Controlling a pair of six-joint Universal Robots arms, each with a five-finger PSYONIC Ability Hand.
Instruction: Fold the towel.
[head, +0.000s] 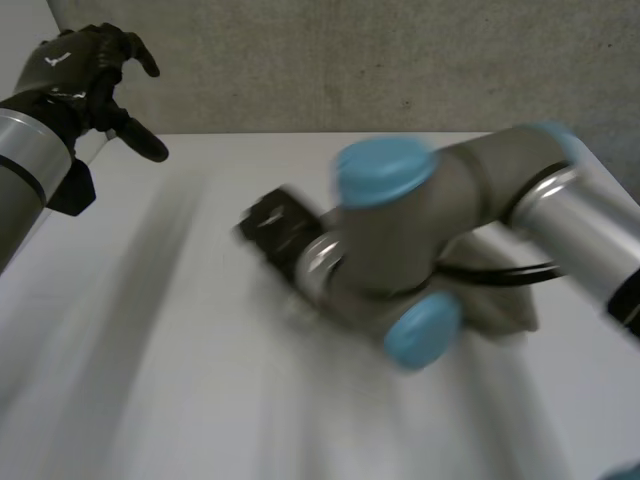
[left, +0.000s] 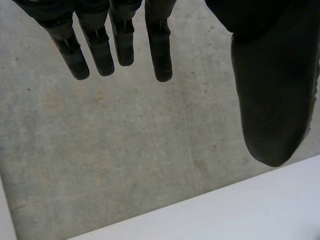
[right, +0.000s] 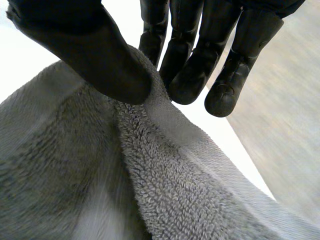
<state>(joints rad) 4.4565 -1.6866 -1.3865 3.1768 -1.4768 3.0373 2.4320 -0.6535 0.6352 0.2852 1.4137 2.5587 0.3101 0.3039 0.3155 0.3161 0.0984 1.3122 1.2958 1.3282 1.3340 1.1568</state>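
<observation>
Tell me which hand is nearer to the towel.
Right. The right hand pinches a fold of the grey towel between thumb and fingers. The left hand hangs open past the table's far edge, well apart from the towel.

The left hand (head: 85, 65) was matt black, with a small white mark on its back. Its fingers (left: 100, 50) were slim, built of blocky segments with rounded tips; the left thumb (left: 272, 95) was far broader, smooth and blunt. The left arm (head: 25, 160) was a silver-grey tube ringed by a black band, with a black block (head: 70, 187) fixed at its side. The right arm (head: 440, 230) was made of thick grey joints closed by round light-blue caps (head: 385, 170), joined to a polished silver tube (head: 590, 230) with a dark ring. The right hand (right: 190, 60) was black too, slightly glossy, with a stout right thumb (right: 95, 55) and rounded fingertips (right: 225, 100).
</observation>
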